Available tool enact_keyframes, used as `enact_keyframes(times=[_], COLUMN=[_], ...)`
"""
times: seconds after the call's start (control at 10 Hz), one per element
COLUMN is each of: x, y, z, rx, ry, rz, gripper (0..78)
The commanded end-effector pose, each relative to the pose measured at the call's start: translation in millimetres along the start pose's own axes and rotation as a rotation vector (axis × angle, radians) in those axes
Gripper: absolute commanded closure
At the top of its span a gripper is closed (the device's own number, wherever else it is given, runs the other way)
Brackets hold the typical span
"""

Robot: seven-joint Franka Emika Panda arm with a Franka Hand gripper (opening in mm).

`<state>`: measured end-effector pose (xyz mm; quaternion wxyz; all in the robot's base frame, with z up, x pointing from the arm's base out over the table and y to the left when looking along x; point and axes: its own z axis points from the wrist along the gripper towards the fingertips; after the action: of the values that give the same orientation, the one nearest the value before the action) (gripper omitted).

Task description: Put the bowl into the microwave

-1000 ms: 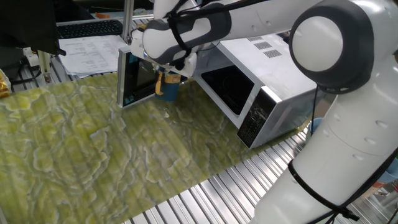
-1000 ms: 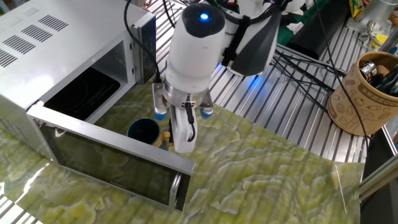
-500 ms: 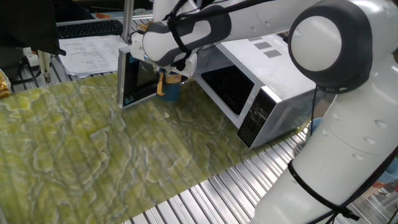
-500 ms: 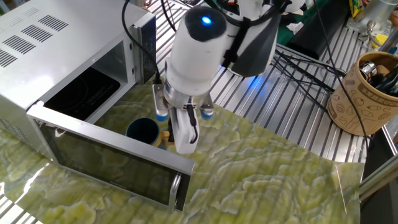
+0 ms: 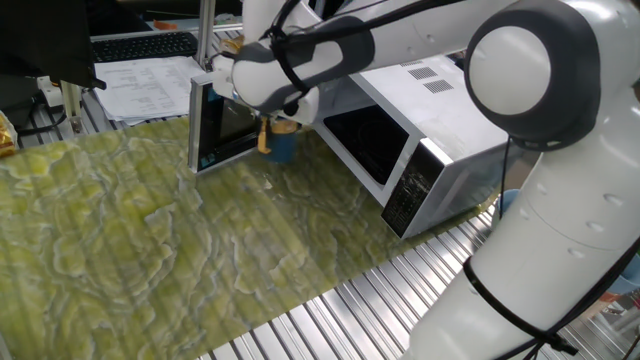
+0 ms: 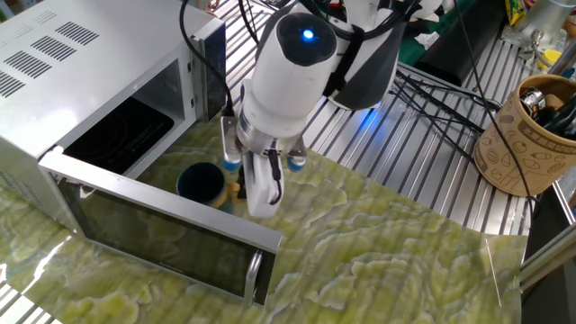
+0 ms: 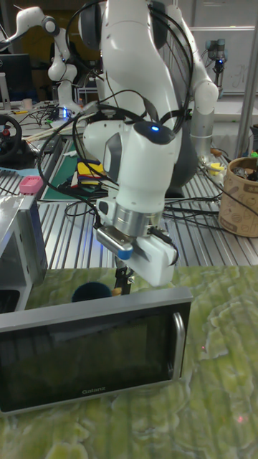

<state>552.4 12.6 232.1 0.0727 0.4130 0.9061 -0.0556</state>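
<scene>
Bowl: the bowl [image 6: 200, 181] is small, dark blue and round, with a yellow handle [image 6: 232, 191]. It sits just outside the microwave, between the open front of the box and the open door. In the tall fixed view only its dark rim [image 7: 90, 292] peeks over the top edge of the door.

Microwave: the microwave [image 6: 63, 67] is a big white box with slots on top. Its inside is dark and has nothing in it that I can see.

Door: the door [image 6: 157, 238] of the microwave is swung wide open. It has dark glass and a silver frame. In the tall fixed view the door [image 7: 86, 357] stands in front of the bowl and hides most of it.

Gripper: the gripper [image 6: 239, 190] points down at the handle side of the bowl, right next to the open front of the microwave. Its fingers sit narrow at the yellow handle and look closed on it, but the view there is partly hidden.

Arm: the white arm [image 5: 330, 45] reaches down beside the open front of the microwave. A blue light glows on it.

Worktop: the worktop [image 5: 150, 260] under the microwave has a green and yellow wavy cloth on it.

Brown cup: a tan cup [image 6: 524, 135] full of small things stands well apart from the microwave, on the far side of the arm.
</scene>
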Motion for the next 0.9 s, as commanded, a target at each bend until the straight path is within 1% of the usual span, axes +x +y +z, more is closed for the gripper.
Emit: enact_keyframes(times=[0.1, 0.3, 0.4, 0.5, 0.7, 0.8, 0.9], x=[-7.6, -10.3, -11.8, -12.0, -15.1, -16.6, -16.6], y=[-25.7, -36.2, -42.6, -43.7, -54.4, -56.1, -56.1], z=[5.9, 7.5, 8.2, 8.4, 11.7, 14.2, 14.2], rx=[0.019, 0.003, -0.003, -0.004, -0.012, -0.015, -0.034], ry=[-0.054, -0.064, -0.064, -0.064, -0.070, -0.073, -0.069], rz=[0.032, 0.048, 0.058, 0.061, 0.072, 0.073, 0.063], gripper=[74.8, 74.8, 74.8, 74.8, 74.8, 74.8, 74.8])
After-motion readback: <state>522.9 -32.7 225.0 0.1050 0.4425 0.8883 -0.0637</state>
